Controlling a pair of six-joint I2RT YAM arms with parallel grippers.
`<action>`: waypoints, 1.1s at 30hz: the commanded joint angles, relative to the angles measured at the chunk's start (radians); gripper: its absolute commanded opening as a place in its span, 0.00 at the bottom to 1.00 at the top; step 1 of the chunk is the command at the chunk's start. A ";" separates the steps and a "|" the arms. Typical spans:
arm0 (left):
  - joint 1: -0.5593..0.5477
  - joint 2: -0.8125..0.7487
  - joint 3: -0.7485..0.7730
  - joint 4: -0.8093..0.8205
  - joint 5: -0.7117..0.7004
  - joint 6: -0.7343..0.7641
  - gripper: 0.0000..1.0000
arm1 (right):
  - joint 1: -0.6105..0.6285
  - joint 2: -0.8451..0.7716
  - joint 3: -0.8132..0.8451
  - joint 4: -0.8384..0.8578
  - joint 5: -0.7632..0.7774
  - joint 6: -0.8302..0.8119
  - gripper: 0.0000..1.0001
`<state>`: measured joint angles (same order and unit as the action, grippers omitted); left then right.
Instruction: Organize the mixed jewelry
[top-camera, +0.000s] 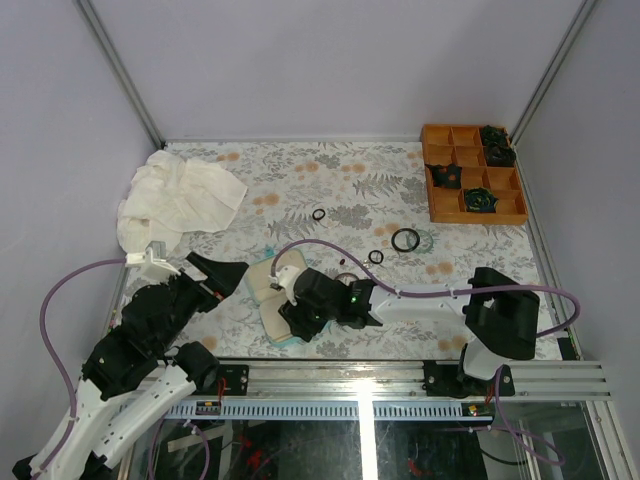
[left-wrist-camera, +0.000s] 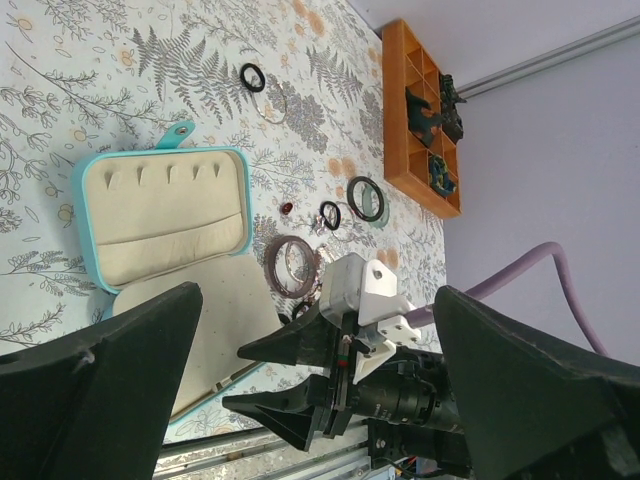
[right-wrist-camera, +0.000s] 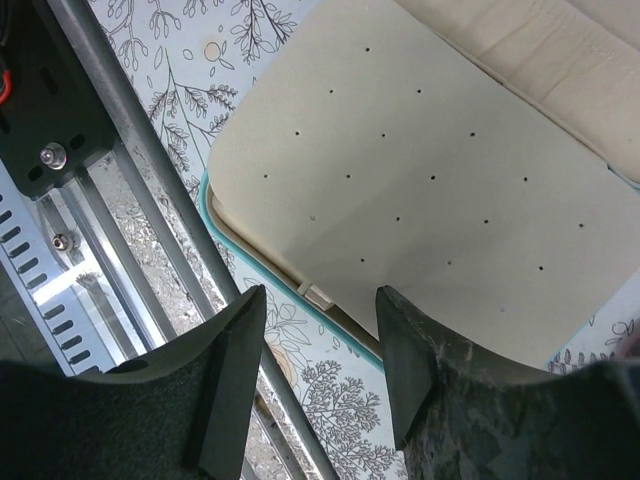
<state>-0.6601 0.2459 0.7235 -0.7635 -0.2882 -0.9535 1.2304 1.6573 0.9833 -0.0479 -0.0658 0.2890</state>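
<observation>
Left tool (top-camera: 228, 280): spread wide and empty, and it hovered at lower left of the top view, just beside the open case.
Right tool (right-wrist-camera: 320, 297): fingers stood apart, nothing between them, above the cream perforated pad (right-wrist-camera: 400, 200).
Teal case (left-wrist-camera: 82, 215): lay open and flat on the fern-print worktop (top-camera: 300, 190), low centre of the top view, partly under the right arm.
Mixed jewelry: all loose on the worktop, none in the case. A black ring (top-camera: 318, 213) sat beside a thin pale hoop near centre. A black bangle (top-camera: 405, 240) lay right of centre, and a small ring (top-camera: 376, 256) lay near it.
Reddish-brown bangle (left-wrist-camera: 292, 265): just beside the case in the left wrist view.
Orange tray (top-camera: 475, 175): upper right corner, dark clumps in some compartments.
White cloth (top-camera: 180, 200): crumpled, upper left.
</observation>
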 joint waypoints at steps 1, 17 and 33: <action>0.005 0.012 0.027 0.043 -0.013 0.012 1.00 | 0.003 -0.059 0.032 -0.035 0.040 -0.025 0.56; 0.005 0.017 0.015 0.054 -0.009 0.007 1.00 | 0.001 -0.102 0.061 -0.074 0.142 -0.028 0.61; 0.005 0.075 -0.059 0.118 0.045 -0.008 0.99 | -0.070 -0.095 0.060 -0.112 0.180 0.019 0.52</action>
<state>-0.6601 0.2783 0.7006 -0.7353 -0.2745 -0.9546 1.1728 1.5597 1.0153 -0.1547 0.1127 0.2939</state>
